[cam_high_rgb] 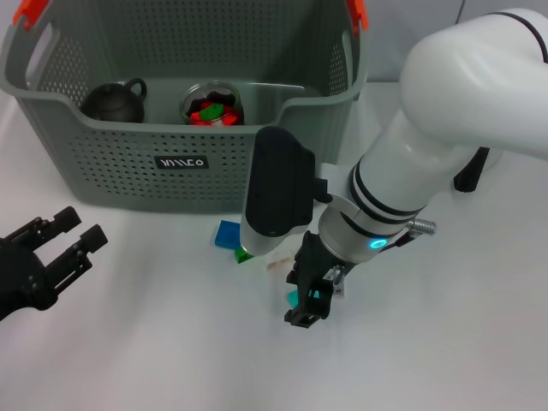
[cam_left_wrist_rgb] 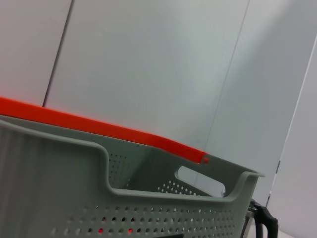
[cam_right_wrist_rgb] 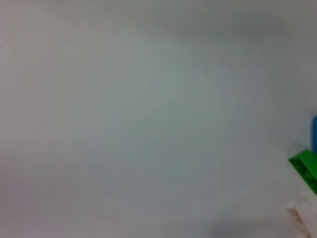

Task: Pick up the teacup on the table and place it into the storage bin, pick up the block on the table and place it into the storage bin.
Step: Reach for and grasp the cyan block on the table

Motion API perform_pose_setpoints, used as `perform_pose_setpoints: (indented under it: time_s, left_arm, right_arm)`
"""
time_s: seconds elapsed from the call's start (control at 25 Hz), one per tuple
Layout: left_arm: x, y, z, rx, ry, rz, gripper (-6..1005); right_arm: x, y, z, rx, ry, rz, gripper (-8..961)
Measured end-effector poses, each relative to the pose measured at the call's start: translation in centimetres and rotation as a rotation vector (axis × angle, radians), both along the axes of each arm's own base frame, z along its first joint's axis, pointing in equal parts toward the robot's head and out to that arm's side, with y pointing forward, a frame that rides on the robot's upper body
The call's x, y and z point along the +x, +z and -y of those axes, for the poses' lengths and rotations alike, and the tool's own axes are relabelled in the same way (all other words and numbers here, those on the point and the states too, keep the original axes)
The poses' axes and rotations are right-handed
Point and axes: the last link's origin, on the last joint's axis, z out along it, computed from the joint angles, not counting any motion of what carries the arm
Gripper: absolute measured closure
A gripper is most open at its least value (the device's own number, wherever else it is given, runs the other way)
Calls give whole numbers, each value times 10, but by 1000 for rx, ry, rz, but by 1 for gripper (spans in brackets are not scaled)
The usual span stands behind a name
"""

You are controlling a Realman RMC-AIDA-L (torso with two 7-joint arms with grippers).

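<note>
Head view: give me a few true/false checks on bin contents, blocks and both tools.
1. A dark teacup sits inside the storage bin. True.
2. The blue block lies in the bin. False: it is on the table, in front of the bin.
3. The right tool is down at the table with a teal block between its fingers. True.
4. The left tool holds a block. False: it is open and empty, at the table's left.

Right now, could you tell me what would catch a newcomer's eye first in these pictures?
The big white right arm, its right gripper lowered to the table over a small teal block. Behind it stands the grey storage bin with orange clips, already holding a dark teacup. The left gripper waits open at the table's left edge.
</note>
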Motion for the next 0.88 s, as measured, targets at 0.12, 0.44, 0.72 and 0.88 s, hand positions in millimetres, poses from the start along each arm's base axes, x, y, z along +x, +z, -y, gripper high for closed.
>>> perform_pose_setpoints:
  time_s: [0.12,0.44,0.72,0.88]
  left_arm:
    - [0,-1,0,-2,3,0,467]
    - [0,-2,1,-4,8,3,466]
    - [-1,-3,2,-1,11,5,466]
    - [0,-2,1,-1,9,5,466]
  right_arm:
    - [5,0,-1,1,-23,0,395]
    - [10,-1,-5,24,-25,-11,394]
    - [18,1,0,2,-71,21,394]
    - [22,5,3,-12,-106,40,393]
